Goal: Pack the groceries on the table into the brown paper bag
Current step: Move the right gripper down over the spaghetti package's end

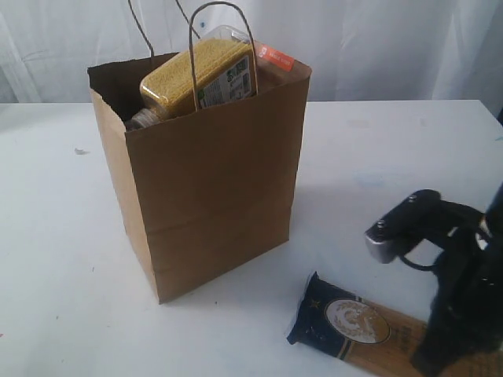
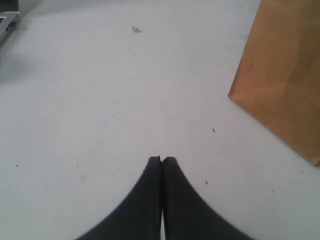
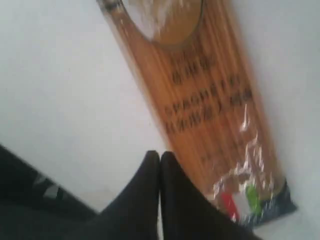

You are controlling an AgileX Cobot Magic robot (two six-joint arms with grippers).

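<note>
The brown paper bag (image 1: 208, 181) stands upright on the white table (image 1: 55, 236). The yellow-grain bottle (image 1: 196, 75) leans out of its top, with an orange-labelled pouch (image 1: 273, 55) behind it and a jar lid (image 1: 144, 118) just showing. The long spaghetti pack (image 1: 354, 323) lies flat near the front right. My right gripper (image 3: 160, 154) is shut and empty, its tips at the edge of the spaghetti pack (image 3: 210, 100). My left gripper (image 2: 161, 159) is shut over bare table, with a lower corner of the bag (image 2: 280, 75) off to one side. The can and carton are not in view.
The right arm and its wrist camera (image 1: 393, 236) hang over the front right of the table. A small scrap (image 1: 80, 151) lies left of the bag. A grey device edge (image 2: 7, 22) shows in the left wrist view. White curtains hang behind.
</note>
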